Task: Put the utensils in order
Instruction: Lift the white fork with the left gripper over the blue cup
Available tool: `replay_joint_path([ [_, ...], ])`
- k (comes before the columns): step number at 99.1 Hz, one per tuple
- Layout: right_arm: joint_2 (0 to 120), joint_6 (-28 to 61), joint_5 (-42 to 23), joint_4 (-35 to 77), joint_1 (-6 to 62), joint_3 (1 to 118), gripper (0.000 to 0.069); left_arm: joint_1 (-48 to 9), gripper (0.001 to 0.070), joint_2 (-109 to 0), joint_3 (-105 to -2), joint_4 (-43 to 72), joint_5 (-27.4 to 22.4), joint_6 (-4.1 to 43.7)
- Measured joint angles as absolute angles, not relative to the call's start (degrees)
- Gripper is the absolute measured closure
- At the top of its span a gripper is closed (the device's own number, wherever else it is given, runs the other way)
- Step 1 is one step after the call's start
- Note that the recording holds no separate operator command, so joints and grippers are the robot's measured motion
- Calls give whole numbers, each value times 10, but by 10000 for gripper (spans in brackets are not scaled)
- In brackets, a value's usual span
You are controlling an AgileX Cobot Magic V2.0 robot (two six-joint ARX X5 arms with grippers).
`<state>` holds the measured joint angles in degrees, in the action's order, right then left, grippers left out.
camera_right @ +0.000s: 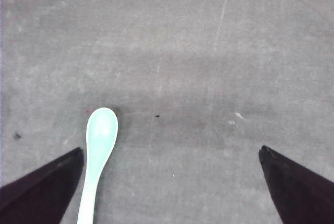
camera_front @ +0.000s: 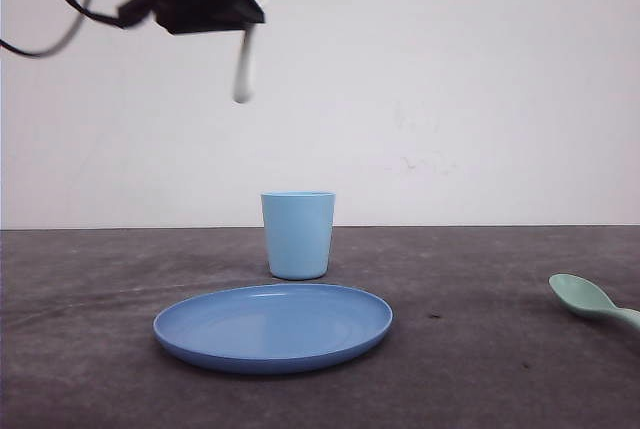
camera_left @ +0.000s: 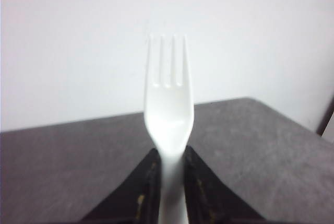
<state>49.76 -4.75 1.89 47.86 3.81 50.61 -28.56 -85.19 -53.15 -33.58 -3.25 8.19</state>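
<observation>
The left gripper (camera_left: 170,182) holds the white plastic fork (camera_left: 168,104) by its handle, jaws closed tight on either side, tines pointing up. In the front view the fork (camera_front: 243,67) hangs high over the dark table (camera_front: 90,279), at about eleven o'clock from the light blue cup (camera_front: 297,234), which stands upright and looks empty just behind the round blue plate (camera_front: 272,326). The mint-green spoon (camera_front: 592,301) lies flat on the table at about three o'clock from the plate, well apart from it. The right gripper (camera_right: 172,174) hovers above the table with jaws spread wide, the spoon (camera_right: 98,153) lying just inside one finger, untouched. By this reading the job is early: one utensil is lifted but not yet placed, the other is still to be picked up.
</observation>
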Motion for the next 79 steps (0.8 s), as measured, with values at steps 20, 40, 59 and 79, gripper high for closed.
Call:
replay_joint_path([
  [20,497,-48,19,491,38,506,11,-293,664,-942,-531,-491,-33,82],
  [40,498,-48,17,509,38,506,11,-294,664,-1020,-531,-551,-33,82],
  [59,498,-48,17,518,38,506,11,-295,664,-1084,-550,-555,-33,81],
  [79,498,-49,17,520,38,506,11,-295,664,-1121,-560,-555,-34,81],
])
